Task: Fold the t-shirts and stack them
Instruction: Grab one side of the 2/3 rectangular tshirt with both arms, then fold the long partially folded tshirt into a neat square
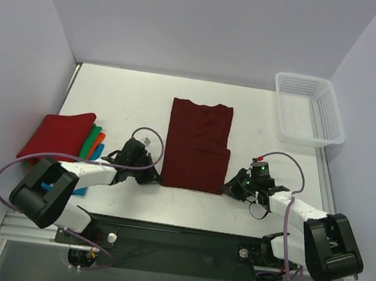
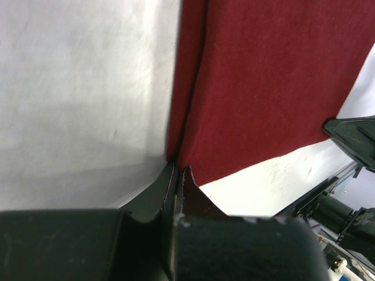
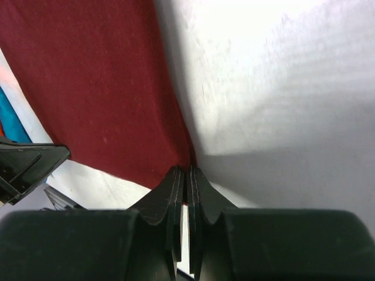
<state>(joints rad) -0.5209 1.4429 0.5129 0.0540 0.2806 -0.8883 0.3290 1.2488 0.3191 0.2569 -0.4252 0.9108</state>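
White bench held a maroon shirt, partly folded; left pincer and right pincer each clamped a near corner.

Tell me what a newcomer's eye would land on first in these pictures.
The dark maroon t-shirt spread at the middle of the table draws the eye first, with the left end effector and right end effector each shut on one of its near corners. Next come the stack of folded shirts, bright red on top, at the left edge, and the white mesh basket at the far right.
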